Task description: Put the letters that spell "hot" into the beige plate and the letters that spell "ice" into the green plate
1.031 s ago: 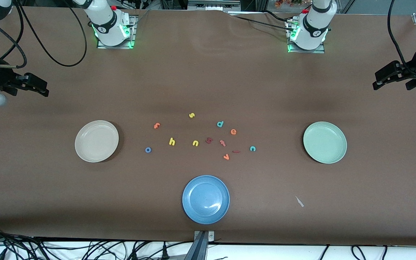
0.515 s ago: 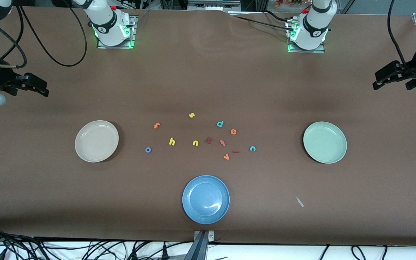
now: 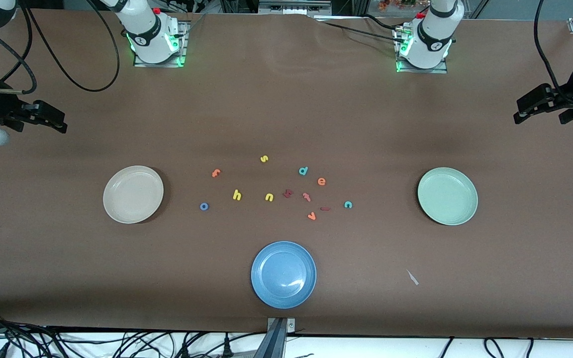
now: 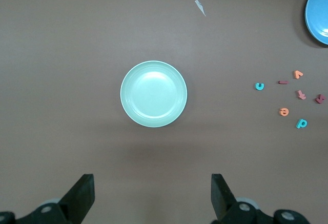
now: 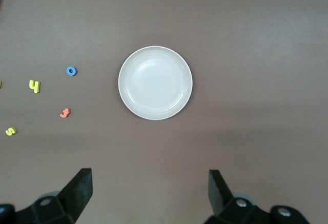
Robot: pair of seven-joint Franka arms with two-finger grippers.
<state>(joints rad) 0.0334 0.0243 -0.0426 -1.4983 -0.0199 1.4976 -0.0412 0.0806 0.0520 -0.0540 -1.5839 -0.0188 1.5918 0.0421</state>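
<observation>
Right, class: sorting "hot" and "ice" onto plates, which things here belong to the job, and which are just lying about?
Belong:
round beige plate
round mint-green plate
yellow foam "h"
blue foam ring "o"
orange foam "t"
dark red foam bar "i"
teal foam "c"
orange foam "e"

Lying about:
round blue plate
yellow foam "s"
yellow foam "n"
teal foam "d"
orange foam "v"

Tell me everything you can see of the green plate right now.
The green plate is round, shallow and pale mint, plain, with a raised rim and a smooth, faintly glossy look. It lies flat on the brown table toward the left arm's end, empty, with nothing touching it. The teal c is the letter closest to it, well apart.
</observation>
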